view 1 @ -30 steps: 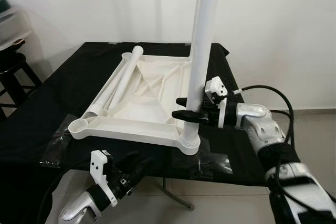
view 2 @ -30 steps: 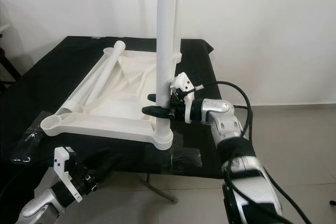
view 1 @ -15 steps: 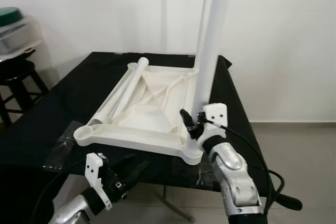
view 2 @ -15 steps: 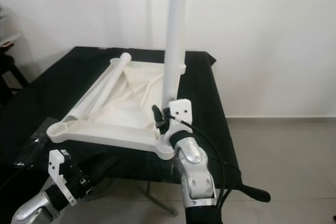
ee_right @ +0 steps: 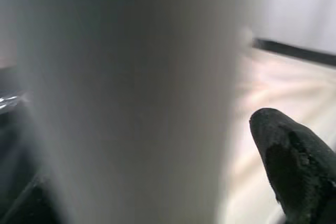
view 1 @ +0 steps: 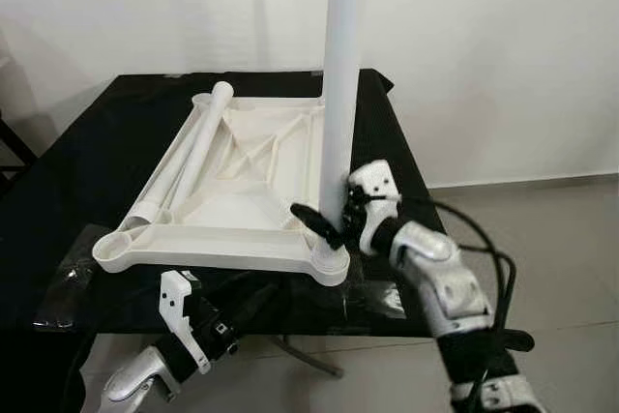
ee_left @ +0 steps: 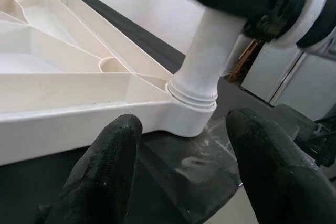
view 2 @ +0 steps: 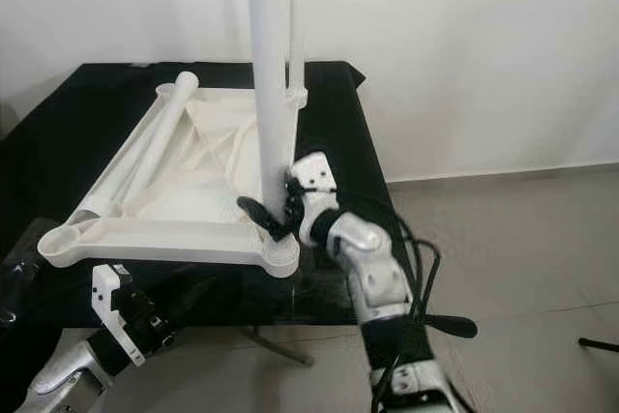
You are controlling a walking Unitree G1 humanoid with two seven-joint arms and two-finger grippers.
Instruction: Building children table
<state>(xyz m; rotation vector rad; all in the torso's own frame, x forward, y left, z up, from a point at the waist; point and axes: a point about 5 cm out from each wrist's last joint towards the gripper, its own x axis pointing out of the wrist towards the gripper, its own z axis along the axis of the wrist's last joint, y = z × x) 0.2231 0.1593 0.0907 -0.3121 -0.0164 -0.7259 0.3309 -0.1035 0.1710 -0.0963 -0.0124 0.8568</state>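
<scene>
An upturned white children's table frame (view 1: 242, 181) lies flat on a black-covered tabletop (view 1: 97, 171), its ribbed underside facing up. At the frame's near right corner a white table leg (view 1: 340, 94) stands upright in its round socket (view 1: 332, 260), and a second upright leg (view 2: 290, 16) rises at the far right corner. Two more loose legs (view 1: 189, 157) lie side by side along the frame's left edge, running from the far left corner toward the near left socket (view 1: 114, 245), which holds no leg. The right end effector (view 1: 324, 224) is closed around the standing near leg low down, just above the socket, one black finger (ee_right: 294, 156) showing past the blurred white tube (that wrist camera sits very close). The left end effector (ee_left: 181, 171) is held just above the tabletop's near edge, fingers spread wide and gripping nothing, aimed at the socketed corner. A clear plastic bag (view 1: 70, 282) rests on the tabletop's near left corner.
</scene>
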